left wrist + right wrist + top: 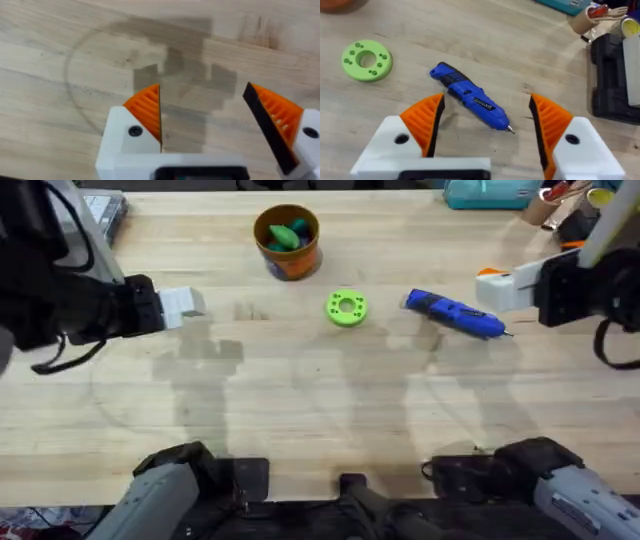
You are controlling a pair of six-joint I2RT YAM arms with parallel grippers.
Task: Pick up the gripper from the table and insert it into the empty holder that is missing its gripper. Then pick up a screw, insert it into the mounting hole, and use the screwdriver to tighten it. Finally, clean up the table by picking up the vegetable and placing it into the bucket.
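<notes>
Both arms hover over the light wooden table, fingers spread, nothing held.

Overhead view — the small round orange-brown bucket stands at the far middle of the table with a bright green toy vegetable inside it. The flat green ring-shaped disc lies nearer, and the blue cylindrical electric screwdriver lies on its side to the right of the disc, thin metal tip pointing right. The left gripper sits at the left; the right gripper sits just beyond the screwdriver's tip end.
Left wrist view — the left gripper's orange ribbed pads stand wide apart above bare wood.
Right wrist view — the right gripper's pads stand apart, with the screwdriver between and beyond them, untouched; the disc lies well aside.
</notes>
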